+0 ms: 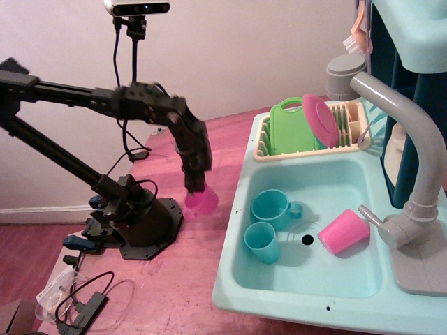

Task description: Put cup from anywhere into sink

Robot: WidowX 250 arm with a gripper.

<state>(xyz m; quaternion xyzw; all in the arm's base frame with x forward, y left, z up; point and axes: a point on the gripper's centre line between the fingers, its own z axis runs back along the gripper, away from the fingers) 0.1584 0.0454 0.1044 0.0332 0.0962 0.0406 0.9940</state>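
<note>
The sink (349,279) sits on the desk (174,279) and holds three things: nearest, a small teal cup (260,241) left of the drain (307,240); a pink tumbler (343,231) tipped on its side right of the drain; and behind the small one, a larger teal mug (274,208) with its handle toward the drain. The grey faucet (412,167) rises from the sink's right edge and arches back over it. Left of the sink, apart from its rim, the cup (201,203) hangs off the desk, tilted, with the fingers (195,183) closed on its upper edge from above. Further left of the sink stands the arm's black base (136,223), with cables (77,300) at the desk's near corner. Behind the sink, touching its back rim, a cream rack (314,143) holds a green board (292,127) and a pink plate (320,120) leaning upright. A camera (136,8) is mounted high beyond the arm.
</note>
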